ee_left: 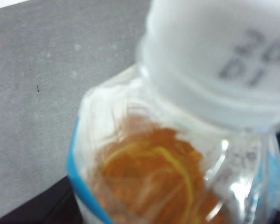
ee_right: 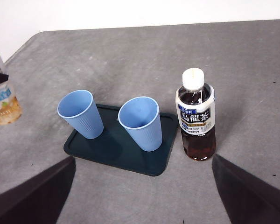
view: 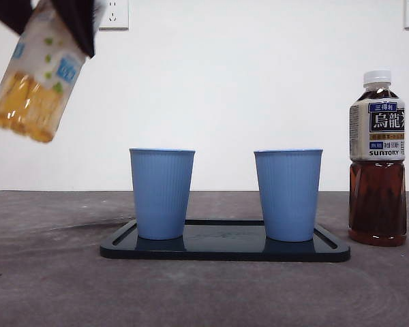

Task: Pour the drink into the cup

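Observation:
A clear drink bottle (view: 34,82) with orange-yellow liquid hangs tilted in the air, high to the left of the tray. My left gripper (view: 54,13) is shut on its upper part. In the left wrist view the bottle (ee_left: 168,172) fills the picture, and its white cap (ee_left: 219,56) is on. Two empty blue cups (view: 161,194) (view: 287,194) stand upright on a dark tray (view: 225,251). My right gripper (ee_right: 144,196) is open, high above the table's near side, looking down on the cups (ee_right: 80,113) (ee_right: 141,122) and holding nothing.
A capped bottle of dark oolong tea (view: 377,160) stands on the grey table just right of the tray (ee_right: 116,156). It appears in the right wrist view as the tea bottle (ee_right: 195,114) beside the right cup. A white wall is behind the table.

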Motion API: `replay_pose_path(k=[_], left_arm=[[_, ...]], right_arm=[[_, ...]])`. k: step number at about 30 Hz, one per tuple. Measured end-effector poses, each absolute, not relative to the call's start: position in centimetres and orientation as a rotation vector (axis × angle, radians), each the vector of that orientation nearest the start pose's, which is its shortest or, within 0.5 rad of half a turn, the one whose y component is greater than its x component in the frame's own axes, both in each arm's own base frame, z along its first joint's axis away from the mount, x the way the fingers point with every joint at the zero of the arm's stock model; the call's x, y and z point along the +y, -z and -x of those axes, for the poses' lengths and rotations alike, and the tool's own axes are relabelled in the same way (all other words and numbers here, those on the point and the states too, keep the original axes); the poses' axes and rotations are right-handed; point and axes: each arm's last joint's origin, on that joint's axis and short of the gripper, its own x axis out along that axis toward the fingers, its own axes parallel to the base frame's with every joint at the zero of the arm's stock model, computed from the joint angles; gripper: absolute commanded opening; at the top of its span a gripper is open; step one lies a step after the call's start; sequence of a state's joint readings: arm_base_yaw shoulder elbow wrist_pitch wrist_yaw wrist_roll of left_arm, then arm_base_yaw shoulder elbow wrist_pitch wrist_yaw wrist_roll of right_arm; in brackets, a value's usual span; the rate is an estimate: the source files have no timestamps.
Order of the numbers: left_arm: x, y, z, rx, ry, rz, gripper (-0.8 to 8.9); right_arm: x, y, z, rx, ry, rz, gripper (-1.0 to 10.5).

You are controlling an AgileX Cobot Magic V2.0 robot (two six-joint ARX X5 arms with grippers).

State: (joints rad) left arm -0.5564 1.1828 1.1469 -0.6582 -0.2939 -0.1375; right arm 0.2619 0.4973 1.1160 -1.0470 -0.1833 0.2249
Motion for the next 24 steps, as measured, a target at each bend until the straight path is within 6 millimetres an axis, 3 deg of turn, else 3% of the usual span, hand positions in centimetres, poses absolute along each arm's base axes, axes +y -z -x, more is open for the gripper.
replay_pose_path(k=[5, 11, 24], left_arm=[[-10.5, -29.3, -20.3, 0.573, 0.17, -0.035, 2.47], [-10.6, -23.8, -20.7, 0.528, 0.193, 0.06, 2.47], [-11.2, -21.6, -22.6, 0.425, 0.189, 0.122, 2.47]], right_arm=[[1.6, -38.0, -3.8, 0.479, -0.388, -0.201, 4.7], [1.6, -38.0, -3.8, 0.481, -0.385, -0.214, 4.7], [1.5, -38.0, -3.8, 0.48, -0.355, -0.222, 4.7]])
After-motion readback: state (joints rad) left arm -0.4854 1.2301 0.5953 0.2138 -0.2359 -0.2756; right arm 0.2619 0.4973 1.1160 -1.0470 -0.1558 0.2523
